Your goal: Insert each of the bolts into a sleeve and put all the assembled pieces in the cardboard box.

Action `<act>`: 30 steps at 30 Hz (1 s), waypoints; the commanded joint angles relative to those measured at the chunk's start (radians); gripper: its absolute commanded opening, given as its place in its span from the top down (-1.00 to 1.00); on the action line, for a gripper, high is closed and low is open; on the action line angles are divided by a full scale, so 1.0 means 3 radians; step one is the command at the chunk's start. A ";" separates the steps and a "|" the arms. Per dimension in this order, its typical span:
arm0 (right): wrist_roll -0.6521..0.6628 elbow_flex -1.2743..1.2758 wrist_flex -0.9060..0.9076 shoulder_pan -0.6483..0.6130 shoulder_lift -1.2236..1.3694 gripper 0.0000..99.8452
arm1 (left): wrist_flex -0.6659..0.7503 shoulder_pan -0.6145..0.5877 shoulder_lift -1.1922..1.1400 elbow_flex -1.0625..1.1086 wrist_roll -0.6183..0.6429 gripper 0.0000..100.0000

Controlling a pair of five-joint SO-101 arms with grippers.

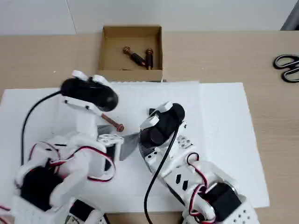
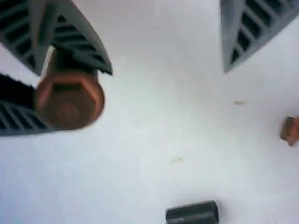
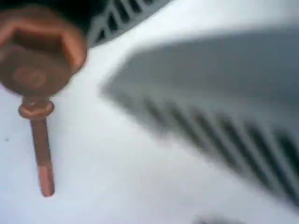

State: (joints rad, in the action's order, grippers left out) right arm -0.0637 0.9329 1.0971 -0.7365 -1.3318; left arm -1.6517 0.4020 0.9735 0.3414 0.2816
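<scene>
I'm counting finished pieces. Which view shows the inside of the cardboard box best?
The high view: it looks down into the cardboard box, where two sleeved bolts lie. Both wrist views face the white sheet instead, each with a copper bolt head close up.

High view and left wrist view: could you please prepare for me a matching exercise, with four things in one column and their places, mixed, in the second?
Things
1. assembled pieces
2. scissors
3. loose sleeve
4. cardboard box

Places
A. lying on the white sheet
B. on the bare table, far right
C. at the middle of the sheet's far edge
D. inside the cardboard box

Pairs: 1-D, 2-B, 3-A, 4-C.
</scene>
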 commanded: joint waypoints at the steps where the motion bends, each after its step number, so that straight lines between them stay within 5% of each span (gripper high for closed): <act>1: 0.0010 -0.0159 0.0069 0.0059 -0.0023 0.99 | -0.0123 -0.0128 0.0026 -0.0171 -0.0041 0.63; 9: 0.0020 0.0051 0.0059 0.0483 -0.0018 0.99 | -0.0245 -0.0747 0.0005 0.0115 -0.0066 0.98; 16: 0.0148 0.0363 -0.0627 0.0887 0.0130 0.99 | 0.0399 -0.1366 -0.0036 0.0913 -0.1181 0.99; 20: 0.0297 0.0077 -0.1112 0.0913 0.0811 0.99 | 0.0864 -0.1580 -0.0072 0.1522 -0.1795 0.99; 30: 0.0307 -0.2030 -0.1450 0.1271 0.3445 0.99 | 0.1662 -0.1596 -0.0072 0.2314 -0.1882 0.99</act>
State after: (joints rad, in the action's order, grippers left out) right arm 0.0146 0.5769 0.6981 -0.3821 -0.5017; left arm -1.2129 -0.0721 0.9521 1.0150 -0.2785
